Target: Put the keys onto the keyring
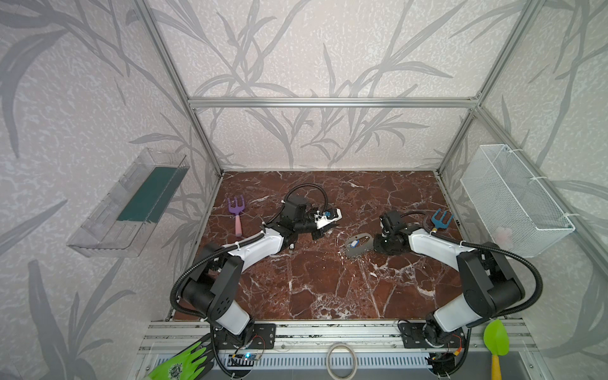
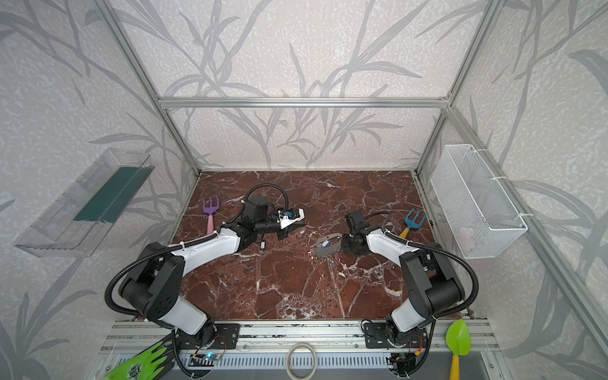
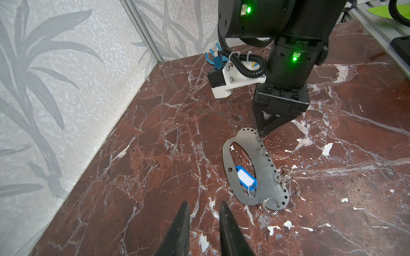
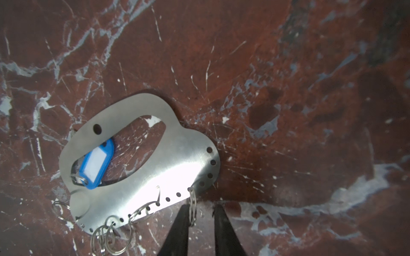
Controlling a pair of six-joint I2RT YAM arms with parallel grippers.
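**Step in hand:** seizing one split ring on the keyring so that a key can be threaded onto it.

**Position.** The keyring (image 4: 177, 159) lies flat on the counter (image 4: 266, 66), right of centre in both top views. The blue-tagged key (image 4: 95, 164) shows through the plate's oval cut-out. By the look of it, this key is not yet on any loop. A small black-and-white item (image 1: 291, 246) beside the left forearm is probably the second key, but it is too small to confirm.

**Pincer state.** The right pincer (image 4: 202, 207) stands at the perforated edge of the plate, jaws a narrow gap apart. One split ring (image 4: 192, 209) hangs from an edge hole and lies against the inner face of one finger. The other finger does not touch it, so nothing is gripped. The left pincer (image 3: 204, 206) hovers apart from the plate, jaws parted and empty.

**Procedure.**
1. Close on the ring alone. Keep both tips clear of the plate edge, or the plate is likely to tip or skid.
2. Centre the ring between the jaws before closing, because a ring pinched off-centre tends to twist out.
3. Expect the thin plate to slide on the polished counter, so lift slowly.
4. Send the left pincer for a key only once the ring is held steady.
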